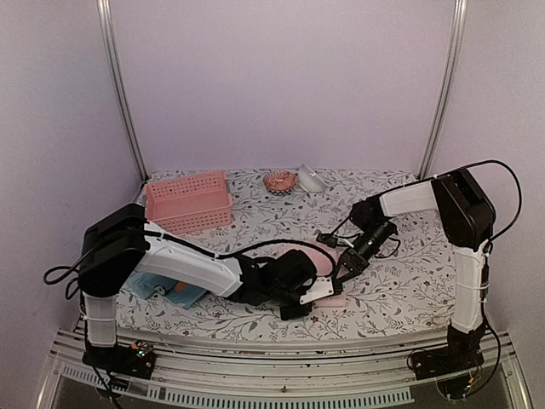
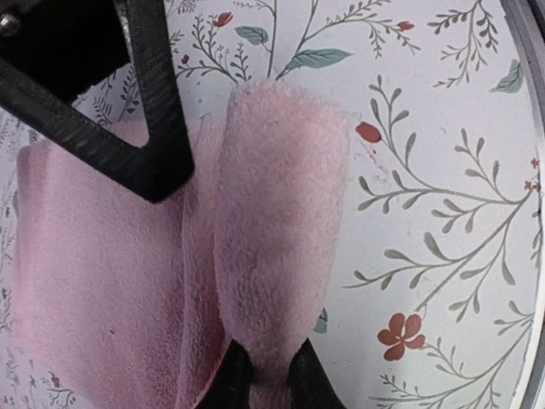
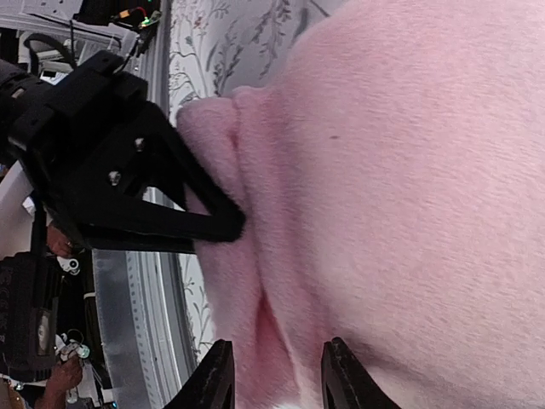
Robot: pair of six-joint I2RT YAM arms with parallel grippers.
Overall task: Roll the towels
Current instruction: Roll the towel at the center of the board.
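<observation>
Pink towel [image 2: 272,213] showed large in both wrist views. It lay on the worktop [image 1: 400,281], near the middle between the two arms, partly folded with a raised ridge. Left hand [image 2: 268,375] was nearly closed, fingertips pinching the ridge's near end. Right hand [image 3: 277,379] stood partly open, fingers straddling a towel fold; couldn't tell whether they pressed it. Light blue patterned towel [image 1: 174,291] lay front-left, partly under the left arm. Pink basket [image 1: 187,202] sat back-left, well apart.
</observation>
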